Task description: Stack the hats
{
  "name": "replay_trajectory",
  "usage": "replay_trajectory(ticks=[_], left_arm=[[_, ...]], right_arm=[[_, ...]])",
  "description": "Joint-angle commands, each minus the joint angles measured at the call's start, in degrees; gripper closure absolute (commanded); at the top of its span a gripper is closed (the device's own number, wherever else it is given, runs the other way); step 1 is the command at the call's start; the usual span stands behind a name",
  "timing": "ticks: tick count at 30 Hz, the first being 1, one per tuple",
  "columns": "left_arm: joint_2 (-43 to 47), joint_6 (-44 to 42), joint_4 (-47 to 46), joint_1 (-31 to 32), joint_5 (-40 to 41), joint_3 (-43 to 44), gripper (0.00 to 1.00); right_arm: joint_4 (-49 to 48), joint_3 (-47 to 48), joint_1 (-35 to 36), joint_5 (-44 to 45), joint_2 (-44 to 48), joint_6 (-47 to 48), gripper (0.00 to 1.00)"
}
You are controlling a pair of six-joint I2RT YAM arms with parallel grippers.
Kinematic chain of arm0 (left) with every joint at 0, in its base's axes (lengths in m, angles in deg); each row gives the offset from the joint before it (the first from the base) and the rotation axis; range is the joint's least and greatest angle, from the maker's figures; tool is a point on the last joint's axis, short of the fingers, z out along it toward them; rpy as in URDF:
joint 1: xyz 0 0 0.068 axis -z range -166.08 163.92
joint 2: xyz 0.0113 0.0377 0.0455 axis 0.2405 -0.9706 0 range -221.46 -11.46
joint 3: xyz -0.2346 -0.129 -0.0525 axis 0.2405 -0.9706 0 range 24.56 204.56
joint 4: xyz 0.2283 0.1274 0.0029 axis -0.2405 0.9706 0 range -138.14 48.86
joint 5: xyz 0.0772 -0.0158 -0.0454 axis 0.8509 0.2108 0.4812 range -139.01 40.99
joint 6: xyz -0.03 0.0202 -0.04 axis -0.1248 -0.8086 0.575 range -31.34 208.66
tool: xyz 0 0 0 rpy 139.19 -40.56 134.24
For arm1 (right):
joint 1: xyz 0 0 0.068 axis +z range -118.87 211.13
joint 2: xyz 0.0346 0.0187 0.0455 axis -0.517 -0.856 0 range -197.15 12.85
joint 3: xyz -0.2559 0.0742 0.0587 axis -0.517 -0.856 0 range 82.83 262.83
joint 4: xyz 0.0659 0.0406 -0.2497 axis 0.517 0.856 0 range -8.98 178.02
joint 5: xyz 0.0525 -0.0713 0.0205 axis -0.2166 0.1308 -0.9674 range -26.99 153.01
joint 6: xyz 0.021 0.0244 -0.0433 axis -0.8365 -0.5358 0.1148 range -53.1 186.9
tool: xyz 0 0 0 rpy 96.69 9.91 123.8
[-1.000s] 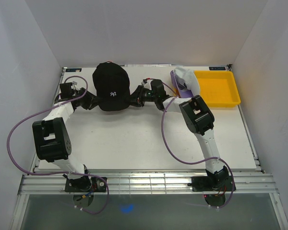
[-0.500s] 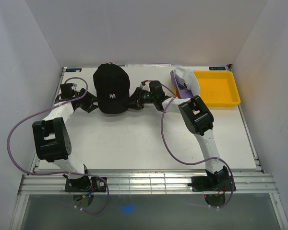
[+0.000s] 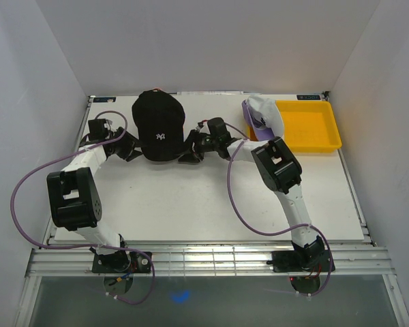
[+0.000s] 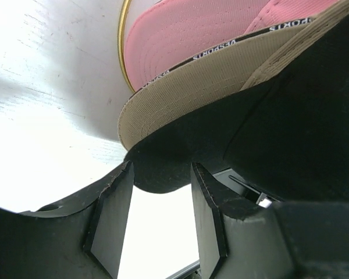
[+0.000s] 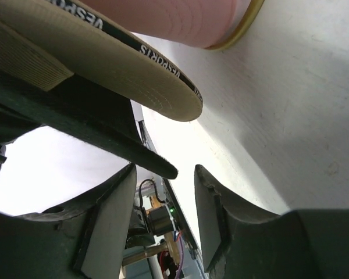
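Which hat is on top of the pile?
The black hat with the white logo; the tan hat and the pink hat sit under it.

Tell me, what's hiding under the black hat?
A tan hat sits right under the black hat, and a pink hat under that; the wrist cameras show their edges. From above, the black hat covers both, so their fronts cannot be seen.
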Motion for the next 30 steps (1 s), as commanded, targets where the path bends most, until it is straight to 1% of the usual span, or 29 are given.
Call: replay_trajectory(ticks=[1, 12, 22, 30], left_arm=[[3.2, -1.5, 1.1, 0.3, 0.3, -0.5, 0.46], [3.3, -2.3, 2.0, 0.2, 1.5, -0.7, 0.52], [3.1, -3.0, 2.4, 0.3, 1.3, -0.8, 0.53], [4.1, -3.9, 3.3, 0.2, 1.2, -0.7, 0.53]], right_arm=[[1.2, 2.9, 0.4, -0.5, 0.3, 1.8, 0.49], [5.4, 6.4, -0.1, -0.3, -0.5, 4.1, 0.47], [7.3, 7.0, -0.9, 0.0, -2.0, 5.4, 0.46], [8.4, 7.1, -1.7, 0.0, -1.3, 6.5, 0.46]])
